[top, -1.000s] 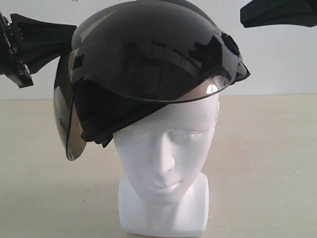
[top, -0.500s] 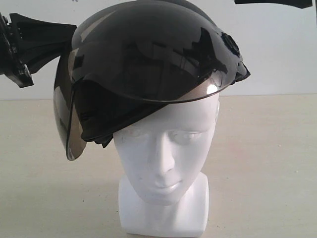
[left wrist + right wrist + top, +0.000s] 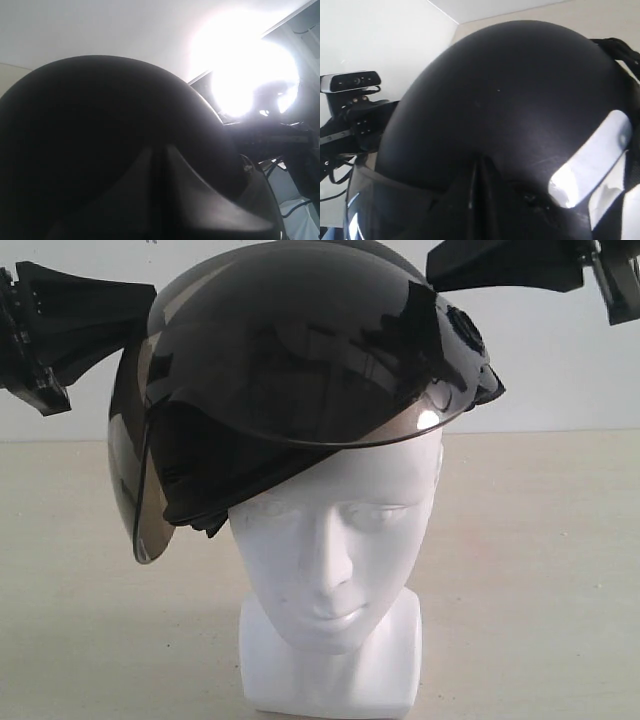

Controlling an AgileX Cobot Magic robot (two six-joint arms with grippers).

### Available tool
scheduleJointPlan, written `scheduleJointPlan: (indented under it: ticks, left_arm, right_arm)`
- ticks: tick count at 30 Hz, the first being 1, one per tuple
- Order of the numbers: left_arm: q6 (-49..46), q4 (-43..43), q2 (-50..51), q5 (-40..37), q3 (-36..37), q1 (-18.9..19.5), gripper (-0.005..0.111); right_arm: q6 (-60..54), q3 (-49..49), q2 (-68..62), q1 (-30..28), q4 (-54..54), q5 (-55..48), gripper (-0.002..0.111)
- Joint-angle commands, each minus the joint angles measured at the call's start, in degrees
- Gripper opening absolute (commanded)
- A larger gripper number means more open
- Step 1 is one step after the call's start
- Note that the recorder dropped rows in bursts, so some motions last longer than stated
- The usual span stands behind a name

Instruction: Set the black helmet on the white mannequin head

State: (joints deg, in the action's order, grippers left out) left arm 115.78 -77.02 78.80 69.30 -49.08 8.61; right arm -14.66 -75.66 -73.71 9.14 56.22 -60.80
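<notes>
Left pincer (image 3: pixel 148 305), pressed together, tip against the helmet (image 3: pixel 300 370). Right pincer (image 3: pixel 434 275), also pressed together, tip at its opposite side. Between the 2, the helmet sits tilted on the head (image 3: pixel 335 560) below; table (image 3: pixel 540 540) beneath.

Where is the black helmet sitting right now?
Centre of the exterior view, the helmet rests tilted on top of the mannequin head, dipping toward the view's left, between the left gripper and the right gripper.

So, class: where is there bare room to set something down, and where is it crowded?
Bare beige tabletop either side of the white mannequin head. Crowded up top: matte black helmet, with left gripper and right gripper flanking it.
</notes>
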Motion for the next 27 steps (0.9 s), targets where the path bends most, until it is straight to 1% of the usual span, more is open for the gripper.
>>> scheduleJointPlan:
  ticks: [1,7,13,18,27]
  left_arm:
    - [0.3,0.1,0.2,0.7,-0.3,-0.6,0.004]
    - [0.3,0.4,0.2,0.7,-0.3,-0.6,0.004]
    - [0.3,4.3,0.2,0.7,-0.3,-0.6,0.004]
    - [0.3,4.4,0.2,0.7,-0.3,-0.6,0.004]
    - [0.3,4.6,0.2,0.7,-0.3,-0.6,0.004]
  right_arm:
    - [0.9,1.9,0.4,0.0,-3.4,-0.8,0.000]
    - [0.9,3.8,0.4,0.0,-6.8,-1.5,0.000]
    - [1.1,3.8,0.4,0.0,-10.2,-3.5,0.000]
    - [2.8,3.8,0.5,0.0,-14.3,-4.3,0.000]
    - [3.0,5.3,0.5,0.0,-14.6,-4.2,0.000]
